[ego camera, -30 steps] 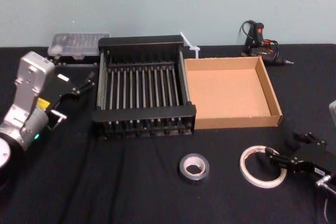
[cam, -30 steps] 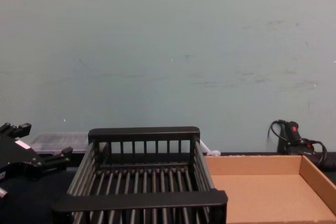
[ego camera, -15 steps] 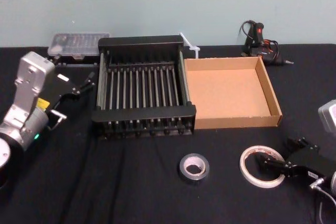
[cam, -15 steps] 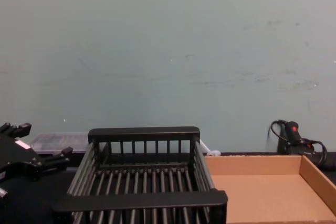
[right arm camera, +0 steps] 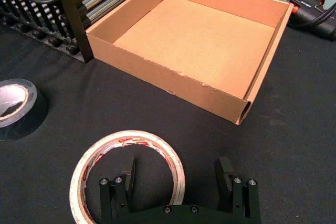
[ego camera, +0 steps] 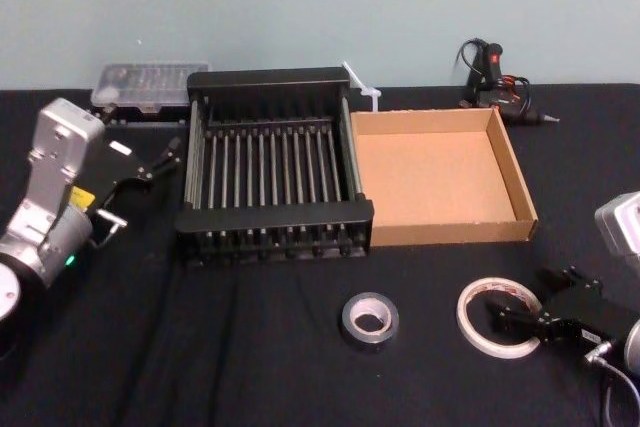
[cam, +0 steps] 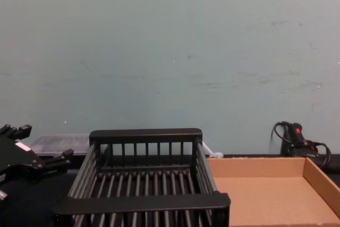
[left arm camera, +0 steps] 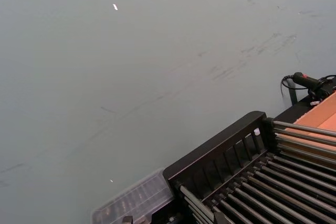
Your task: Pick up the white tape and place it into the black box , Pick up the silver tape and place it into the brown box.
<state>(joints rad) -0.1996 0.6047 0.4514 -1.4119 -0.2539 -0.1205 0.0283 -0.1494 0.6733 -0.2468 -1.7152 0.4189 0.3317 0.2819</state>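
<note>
The white tape (ego camera: 497,298) lies flat on the black table at the front right, a thin wide ring with red marks inside (right arm camera: 137,137). My right gripper (ego camera: 512,319) (right arm camera: 177,174) is open and straddles the ring's wall, one finger inside the ring and one outside. The silver tape (ego camera: 370,319) (right arm camera: 16,109) lies flat to the left of the white ring. Behind them stand the black box (ego camera: 272,215) (cam: 142,201), a slatted crate, and to its right the brown box (ego camera: 452,232) (right arm camera: 168,75). My left gripper (ego camera: 145,185) (cam: 42,143) is parked open, left of the crate.
A clear plastic case (ego camera: 150,82) (left arm camera: 131,203) sits behind the crate's left corner. A glue gun with cable (ego camera: 490,72) (right arm camera: 310,9) lies behind the brown box. Both boxes hold nothing. A teal wall closes the table's back.
My right gripper has shifted left and lower onto the white tape, so one finger now sits inside the ring. The left arm, both tapes and both boxes have not moved.
</note>
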